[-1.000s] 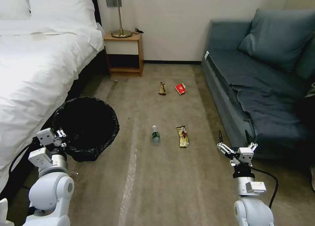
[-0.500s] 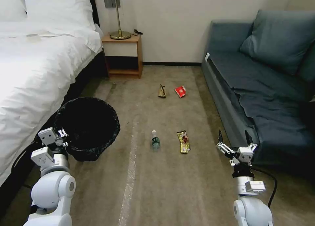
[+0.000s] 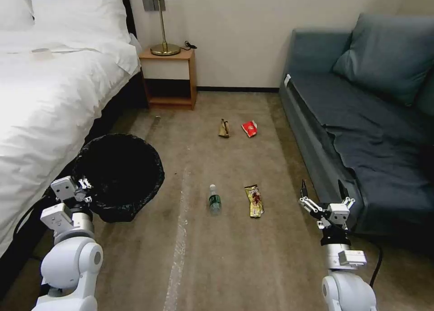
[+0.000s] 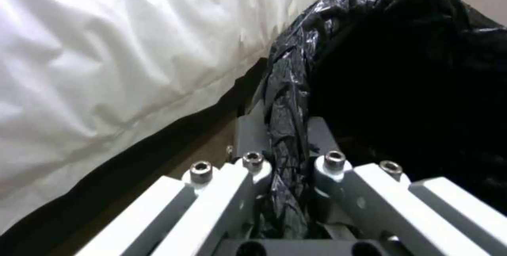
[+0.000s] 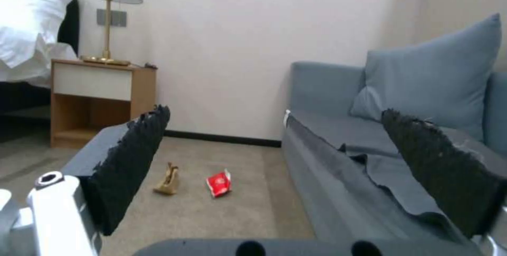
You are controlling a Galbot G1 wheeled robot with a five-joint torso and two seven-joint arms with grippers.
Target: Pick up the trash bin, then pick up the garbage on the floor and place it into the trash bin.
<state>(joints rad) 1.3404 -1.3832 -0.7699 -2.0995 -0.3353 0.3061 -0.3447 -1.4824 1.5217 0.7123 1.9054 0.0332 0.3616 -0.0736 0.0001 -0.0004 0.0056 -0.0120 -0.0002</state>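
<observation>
Bin duty first, looks like: the left end effector (image 4: 285,145) is pinching the bagged rim of the trash bin (image 3: 118,175), which sits right beside the bed (image 3: 49,103), probably so it can be carried along as a drop target. Out in front of the bin on the carpet lie the bottle (image 3: 214,199) and yellow wrapper (image 3: 254,200), with the brown paper (image 3: 223,128) and red packet (image 3: 249,128) farther beyond it. Right end effector (image 3: 323,194) hovers spread wide, well apart from the bin, holding nothing.
</observation>
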